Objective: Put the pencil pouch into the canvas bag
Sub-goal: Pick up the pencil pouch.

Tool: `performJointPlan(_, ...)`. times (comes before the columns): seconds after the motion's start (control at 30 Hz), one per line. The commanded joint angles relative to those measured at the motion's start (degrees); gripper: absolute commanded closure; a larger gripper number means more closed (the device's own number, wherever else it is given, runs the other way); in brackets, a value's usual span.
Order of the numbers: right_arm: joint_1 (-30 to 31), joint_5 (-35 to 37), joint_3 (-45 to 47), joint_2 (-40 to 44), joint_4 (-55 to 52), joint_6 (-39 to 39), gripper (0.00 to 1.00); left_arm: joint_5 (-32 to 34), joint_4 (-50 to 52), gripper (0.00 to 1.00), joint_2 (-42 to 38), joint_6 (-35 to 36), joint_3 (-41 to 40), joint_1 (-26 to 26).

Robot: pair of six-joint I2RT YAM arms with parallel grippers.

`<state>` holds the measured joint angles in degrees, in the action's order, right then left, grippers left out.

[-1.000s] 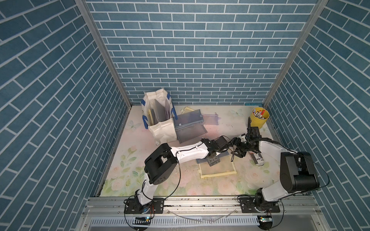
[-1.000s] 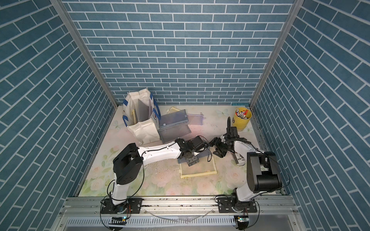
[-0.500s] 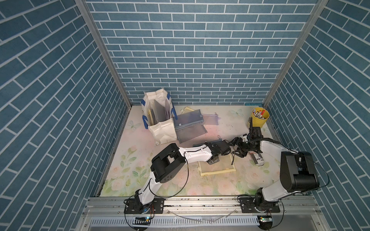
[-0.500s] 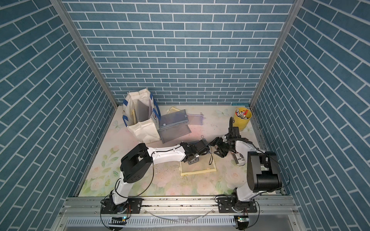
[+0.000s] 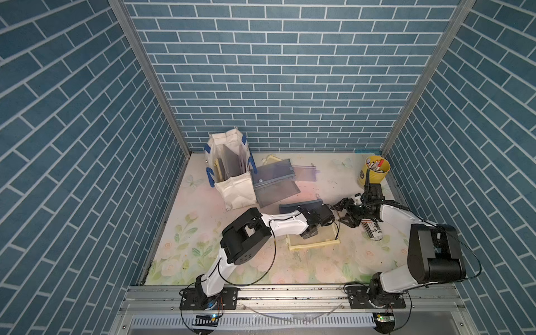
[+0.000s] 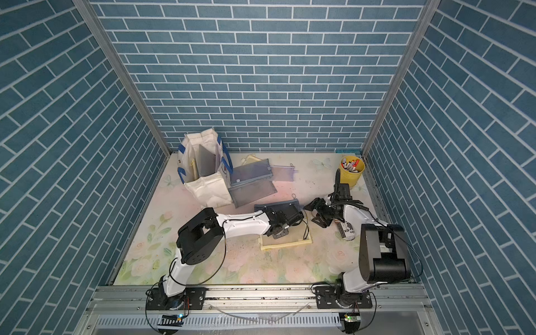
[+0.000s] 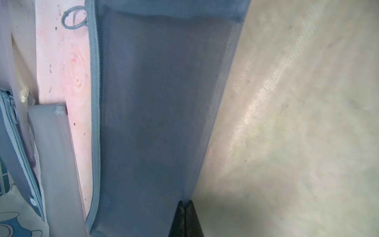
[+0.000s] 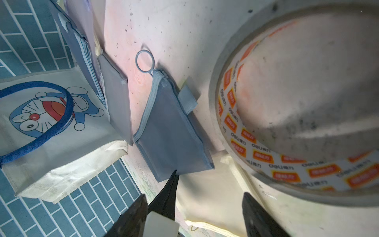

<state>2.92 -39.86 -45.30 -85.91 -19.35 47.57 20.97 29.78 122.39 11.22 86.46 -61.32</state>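
Pencil pouch (image 5: 301, 206) was not yet in the canvas bag (image 5: 235, 193). It sat out on the surface (image 5: 203, 261), well apart from the bag, so I judged only the first step done (the grip), with the lift, the carry and the drop into the bag all left to do.

My left pincer (image 7: 185, 205) was pressed fully shut, its two tips meeting on the thin mesh edge of the pencil pouch near one corner. From there the pouch stretched away from me, with its zip ring (image 7: 73, 17) at the far end. That far end looked to be resting on the surface, though I could not tell how much of the pouch was clear of it. My right pincer (image 8: 194, 195) stood wide, with nothing between its fingers, just beside the corner that the left one pinched.

Under my left wrist lay a flat cream pouch (image 5: 322, 236), and near my right pincer a tape roll (image 5: 372, 232). Further out, other mesh pouches (image 5: 272, 177) leaned against the canvas bag. The bag stood upright at the back on my left side, mouth open, with flat things already standing inside. A yellow pen bucket (image 5: 374, 174) stood in the back corner on my right.
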Motion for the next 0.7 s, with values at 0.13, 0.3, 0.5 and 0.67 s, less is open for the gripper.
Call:
performJointPlan(0.13, -0.31, 0.24, 0.64, 2.15, -0.81, 0.13, 0.27, -1.62, 4.24, 1.00, -8.11, -4.28, 1.74, 2.68)
performJointPlan(0.3, -0.39, -0.24, -0.61, 1.94, -0.41, -0.75, 0.27, -7.80, 7.34, 1.00, -14.48, -8.60, 1.86, 7.46)
performJointPlan(0.5, -0.39, -0.78, -1.54, 2.33, 1.79, -0.87, 0.27, -17.63, 14.07, 1.00, -20.34, -12.40, 7.09, 12.71)
performJointPlan(0.67, -0.36, -0.98, -3.03, 2.24, 2.88, -0.55, 0.27, -23.67, 17.55, 1.00, -23.96, -17.53, 12.81, 17.89)
